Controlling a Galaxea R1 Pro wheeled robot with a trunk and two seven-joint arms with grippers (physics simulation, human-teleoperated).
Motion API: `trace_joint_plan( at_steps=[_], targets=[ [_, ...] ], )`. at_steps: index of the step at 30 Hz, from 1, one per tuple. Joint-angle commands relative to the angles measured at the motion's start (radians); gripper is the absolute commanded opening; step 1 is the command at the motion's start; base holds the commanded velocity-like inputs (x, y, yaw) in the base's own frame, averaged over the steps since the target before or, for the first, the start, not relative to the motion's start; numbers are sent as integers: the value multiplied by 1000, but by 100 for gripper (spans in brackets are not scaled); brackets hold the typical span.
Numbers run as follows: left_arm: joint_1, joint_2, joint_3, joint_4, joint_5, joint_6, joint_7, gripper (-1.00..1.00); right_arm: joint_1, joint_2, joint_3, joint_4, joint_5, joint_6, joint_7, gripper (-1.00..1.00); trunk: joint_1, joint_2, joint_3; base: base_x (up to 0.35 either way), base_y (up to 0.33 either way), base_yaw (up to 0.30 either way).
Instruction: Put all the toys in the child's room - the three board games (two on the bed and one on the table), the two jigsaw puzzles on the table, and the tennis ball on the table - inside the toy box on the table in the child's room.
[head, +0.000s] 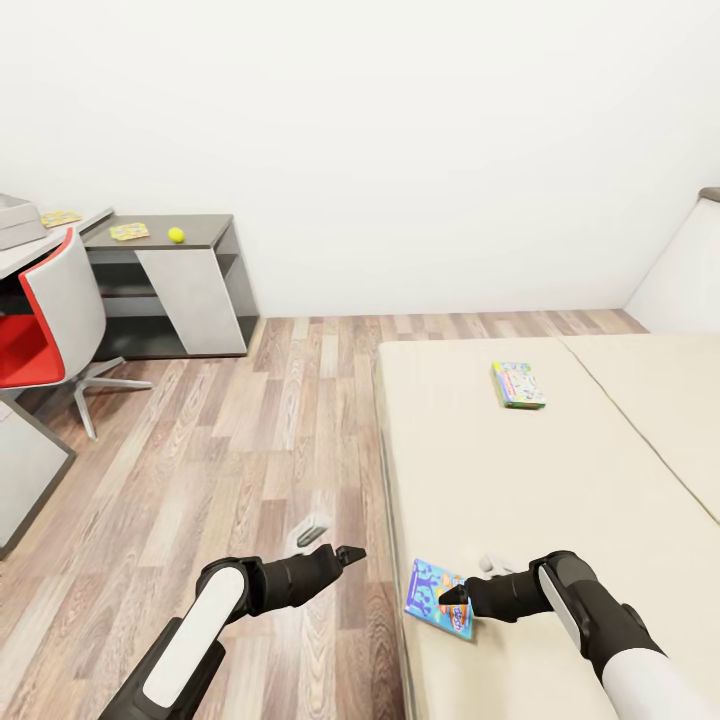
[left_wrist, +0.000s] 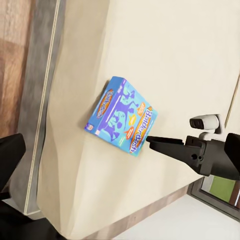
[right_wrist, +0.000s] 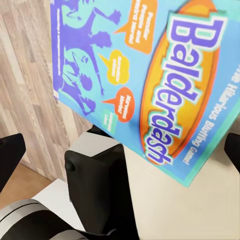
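The blue "Balderdash" board game (head: 432, 592) lies at the near edge of the beige bed (head: 560, 480), one side slightly raised. My right gripper (head: 452, 597) is open at the box's edge, and the box (right_wrist: 150, 75) sits between its spread fingertips. The left wrist view shows the same box (left_wrist: 122, 116) with a right finger (left_wrist: 165, 146) at its side. My left gripper (head: 350, 552) hangs open over the floor beside the bed, holding nothing. A green-edged board game (head: 518, 385) lies farther up the bed. On the table (head: 205, 225) are the tennis ball (head: 176, 235) and a jigsaw puzzle (head: 129, 231). Another jigsaw puzzle (head: 60, 217) lies by the toy box (head: 15, 222).
A red and white swivel chair (head: 50, 320) stands at the desk on the left. Wood-plank floor (head: 250, 440) runs between the bed and the table. A white wall closes the back, and a grey headboard (head: 690, 270) rises at the right.
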Motion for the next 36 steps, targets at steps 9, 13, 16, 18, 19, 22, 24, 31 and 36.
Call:
trace_joint_plan(
  at_steps=[9,13,16,18,19,22,24,31,36],
  targets=[
    [-1,1,-1,-2,10,0,10,100,-1,0,-2,-1,-1,7,1,100,0,0,-1,0,38,0],
    [-1,1,-1,-2,10,-1,11,100,0,0,-2,-1,-1,7,1,100,0,0,-1,0,12,0],
    [-1,1,-1,-2,10,-1,11,100,0,0,-3,-1,-1,7,1,100,0,0,-1,0,8,0],
    [0,1,-1,-1,10,-1,11,100,0,0,-3,-1,-1,7,1,100,0,0,-1,0,6,0],
    [0,1,-1,-1,10,-1,11,100,0,0,-3,-1,-1,7,1,100,0,0,-1,0,4,0],
    [-1,1,-1,-1,10,0,11,100,0,-1,-3,-1,-1,7,1,100,0,0,-1,0,3,0],
    [0,1,-1,-1,10,0,11,100,0,-1,-3,-1,-1,6,0,100,0,0,-1,0,2,0],
    [0,1,-1,-1,10,-1,11,100,0,-1,-3,-1,-1,6,0,100,0,0,-1,0,1,0],
    [0,1,-1,-1,10,0,11,100,0,-1,-4,-1,-2,6,0,100,0,0,-1,0,0,0]
  ],
)
